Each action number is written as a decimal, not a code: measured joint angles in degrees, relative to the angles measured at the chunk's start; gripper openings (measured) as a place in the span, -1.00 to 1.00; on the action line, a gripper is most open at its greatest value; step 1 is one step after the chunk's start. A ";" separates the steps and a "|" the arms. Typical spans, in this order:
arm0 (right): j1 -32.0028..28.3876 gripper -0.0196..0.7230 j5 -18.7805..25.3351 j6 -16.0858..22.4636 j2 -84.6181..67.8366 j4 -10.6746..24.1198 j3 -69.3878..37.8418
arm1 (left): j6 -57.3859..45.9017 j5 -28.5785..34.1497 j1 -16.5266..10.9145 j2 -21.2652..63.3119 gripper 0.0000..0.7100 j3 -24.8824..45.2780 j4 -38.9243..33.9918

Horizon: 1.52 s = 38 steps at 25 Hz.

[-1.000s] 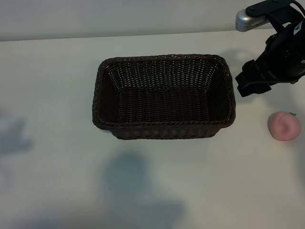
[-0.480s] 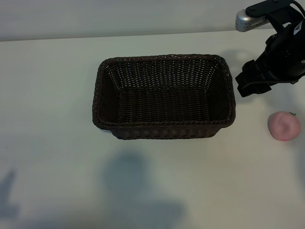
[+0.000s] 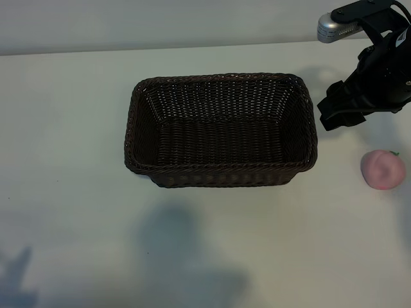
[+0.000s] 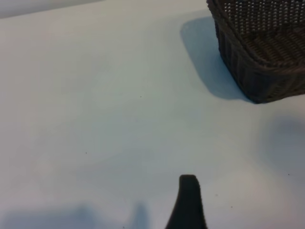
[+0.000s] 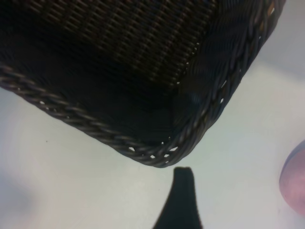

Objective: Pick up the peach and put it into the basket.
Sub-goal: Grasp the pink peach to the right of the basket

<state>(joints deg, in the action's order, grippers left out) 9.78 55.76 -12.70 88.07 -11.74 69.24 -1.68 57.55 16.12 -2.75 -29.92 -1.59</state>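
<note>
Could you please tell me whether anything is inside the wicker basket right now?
The basket shows only its bare woven floor and walls. The peach lies outside it on the table. Nothing covers the interior.

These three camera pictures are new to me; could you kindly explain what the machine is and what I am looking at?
It is a two-armed table robot. The overhead picture shows a white table with a brown wicker basket and a pink peach to its right. The dark shape above the peach is the right arm; its tool, open and holding nothing, hangs between basket and peach. The other two pictures come from cameras on each wrist: the right one sees a basket corner and the peach's edge, the left one bare table and a basket corner. The left tool is open and empty too.
</note>
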 joint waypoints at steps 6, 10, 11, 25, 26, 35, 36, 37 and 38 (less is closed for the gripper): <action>0.00 0.65 0.28 0.00 0.00 0.00 0.00 | 0.00 4.12 0.00 0.00 0.68 0.36 0.60; 0.00 0.65 0.35 0.00 0.00 -0.06 0.00 | -0.06 4.67 0.00 0.00 0.68 1.05 1.59; 0.00 0.65 0.35 0.00 0.00 -0.13 0.00 | -0.06 4.72 0.00 0.00 0.68 1.22 1.59; 0.00 0.65 -0.08 4.80 0.00 2.51 0.00 | -0.06 4.72 0.00 0.28 0.67 1.27 1.59; 0.00 0.65 -0.08 6.69 0.00 4.07 0.00 | -0.06 4.72 0.00 0.67 0.67 1.27 1.59; -2.51 0.65 -0.43 14.14 1.10 10.02 0.00 | -0.06 4.78 -6.65 3.26 0.67 1.27 1.59; -3.54 0.65 -0.75 14.24 1.40 10.13 -0.17 | -0.06 4.78 -7.53 3.26 0.67 1.27 1.59; -4.66 0.65 -1.24 14.25 1.63 10.21 -0.67 | -0.06 4.78 -8.16 3.26 0.67 1.27 1.59; -5.89 0.65 -1.92 14.32 1.76 10.33 -1.47 | -0.06 4.78 -8.92 3.26 0.67 1.27 1.59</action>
<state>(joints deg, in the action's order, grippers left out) 3.89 53.84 1.62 89.84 -1.41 67.77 -1.74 62.33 7.20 0.51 -28.65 0.00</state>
